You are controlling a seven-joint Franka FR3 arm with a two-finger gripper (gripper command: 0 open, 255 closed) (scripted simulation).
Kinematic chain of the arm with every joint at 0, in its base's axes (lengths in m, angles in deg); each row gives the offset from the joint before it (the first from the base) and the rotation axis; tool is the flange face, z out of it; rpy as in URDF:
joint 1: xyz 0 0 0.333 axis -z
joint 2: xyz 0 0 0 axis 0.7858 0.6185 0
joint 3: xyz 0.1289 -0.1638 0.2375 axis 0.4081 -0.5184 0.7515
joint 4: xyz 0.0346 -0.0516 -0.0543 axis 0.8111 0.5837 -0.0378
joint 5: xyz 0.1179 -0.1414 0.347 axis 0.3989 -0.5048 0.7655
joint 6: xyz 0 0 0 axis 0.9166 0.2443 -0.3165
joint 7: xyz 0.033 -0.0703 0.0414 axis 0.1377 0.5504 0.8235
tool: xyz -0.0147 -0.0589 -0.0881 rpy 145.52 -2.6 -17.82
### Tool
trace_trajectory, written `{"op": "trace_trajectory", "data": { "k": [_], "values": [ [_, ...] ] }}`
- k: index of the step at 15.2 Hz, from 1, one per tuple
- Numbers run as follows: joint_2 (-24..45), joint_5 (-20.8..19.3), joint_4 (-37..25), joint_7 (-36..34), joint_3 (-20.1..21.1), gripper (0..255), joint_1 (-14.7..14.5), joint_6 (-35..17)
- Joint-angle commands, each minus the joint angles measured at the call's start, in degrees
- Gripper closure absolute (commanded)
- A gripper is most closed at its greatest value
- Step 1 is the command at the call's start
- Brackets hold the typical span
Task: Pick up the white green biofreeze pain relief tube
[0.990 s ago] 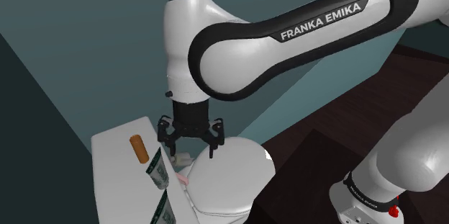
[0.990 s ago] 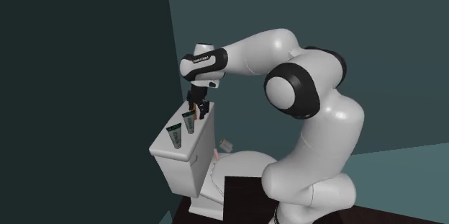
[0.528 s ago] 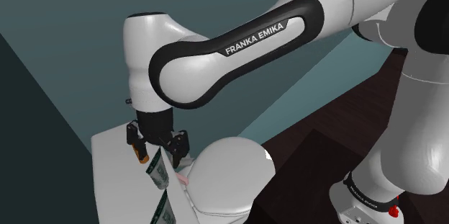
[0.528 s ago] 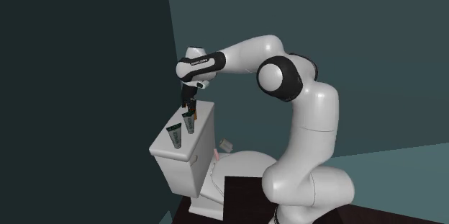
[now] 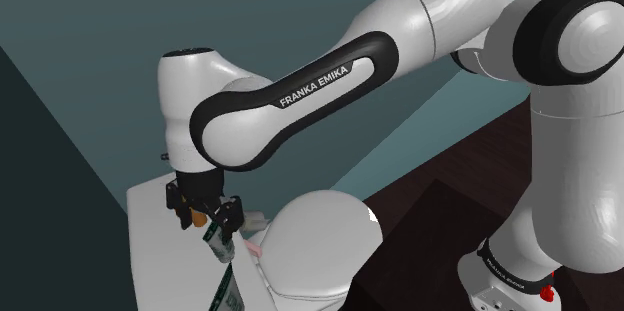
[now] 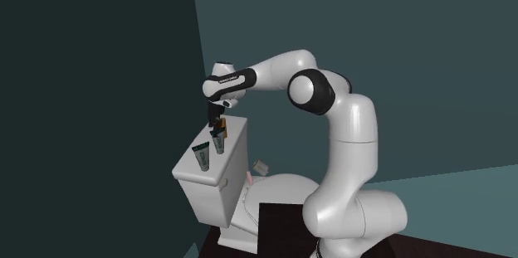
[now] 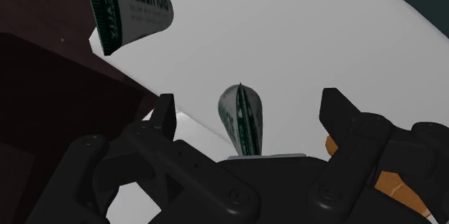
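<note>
Claw (image 7: 250,104) gapes over the standing tube (image 7: 241,120) on the white toilet tank (image 7: 302,35), teal walls (image 6: 373,32) behind.

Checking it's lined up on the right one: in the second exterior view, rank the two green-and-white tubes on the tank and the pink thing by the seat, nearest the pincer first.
1. First tube, directly under the open pincer.
2. Second tube, further toward that view's left on the tank.
3. Pink thing, lower down, beside the seat.
</note>
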State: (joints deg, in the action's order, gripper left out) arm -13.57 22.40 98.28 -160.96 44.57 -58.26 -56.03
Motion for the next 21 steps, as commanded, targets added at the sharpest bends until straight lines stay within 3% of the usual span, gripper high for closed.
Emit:
{"op": "trace_trajectory", "data": {
  "k": [1,3,4,13,21],
  "values": [
    [0.6,-0.4,1.0,-0.2,-0.2,0,-0.3,-1.5],
    [0.7,-0.5,1.2,-0.2,-0.3,0,-0.3,-1.9],
    [0.8,-0.5,1.2,-0.2,-0.3,255,-0.3,-1.8],
    [0.8,-0.5,1.2,-0.2,-0.3,255,-0.3,-1.9],
    [-1.7,1.0,-1.9,-0.2,0.7,255,0.3,3.2]
  ]
}}
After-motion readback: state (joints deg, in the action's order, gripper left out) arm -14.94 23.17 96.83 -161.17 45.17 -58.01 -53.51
